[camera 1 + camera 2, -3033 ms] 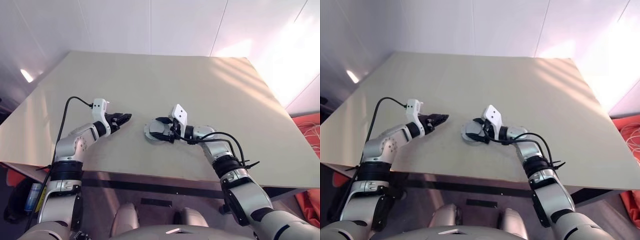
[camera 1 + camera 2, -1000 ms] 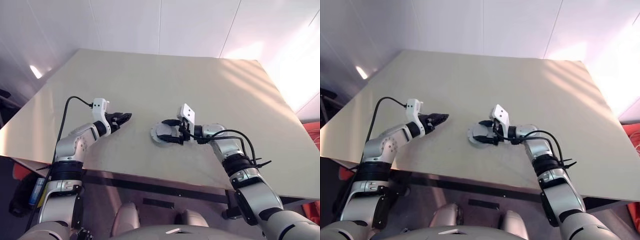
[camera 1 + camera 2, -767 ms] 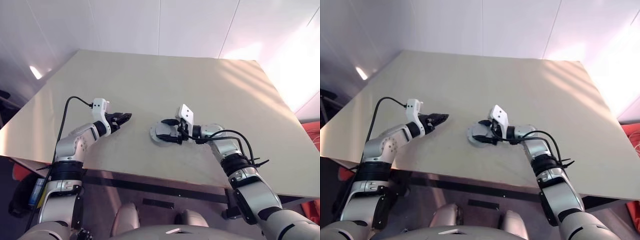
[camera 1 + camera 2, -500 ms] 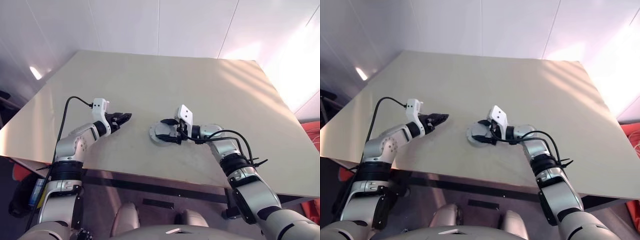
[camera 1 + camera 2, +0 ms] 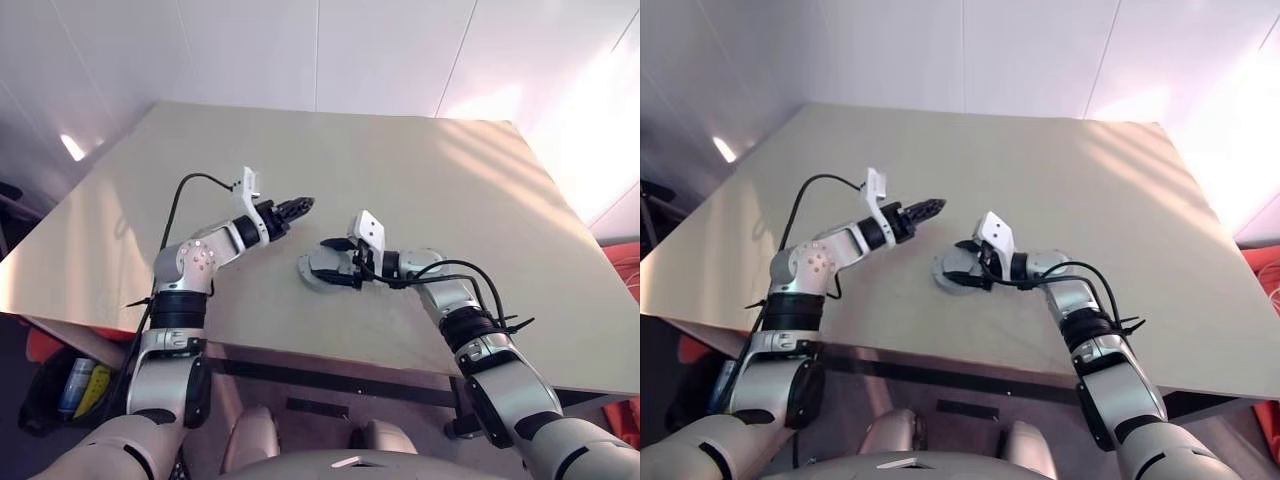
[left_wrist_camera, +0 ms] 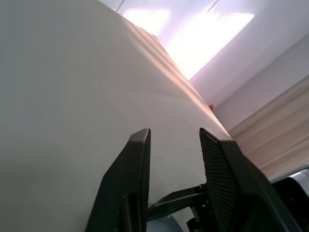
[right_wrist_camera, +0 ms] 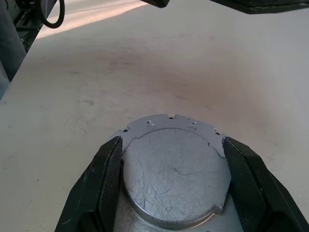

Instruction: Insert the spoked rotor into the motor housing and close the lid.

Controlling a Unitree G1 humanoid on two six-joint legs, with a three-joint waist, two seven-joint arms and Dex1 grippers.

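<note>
A round silver motor part (image 7: 174, 179) with a notched, drilled flange lies flat on the beige table (image 5: 400, 170); I cannot tell whether it is the lid or the motor housing. My right gripper (image 5: 328, 263) reaches in from the right, and its two fingers (image 7: 108, 183) press against the part's opposite edges. My left gripper (image 5: 298, 206) hovers just left of and behind it, pointing right. Its fingers (image 6: 137, 159) stand a little apart with nothing between them. The spoked rotor is out of view.
The table spreads wide behind and to both sides of the grippers, and its front edge (image 5: 330, 352) runs close below them. A black cable (image 5: 190, 185) loops over the left forearm. An orange thing (image 5: 625, 255) lies on the floor off the table's right side.
My left arm has swung right and upward, bringing its gripper close to the right one, and its fingers have narrowed. The right gripper has kept still on the silver part.
</note>
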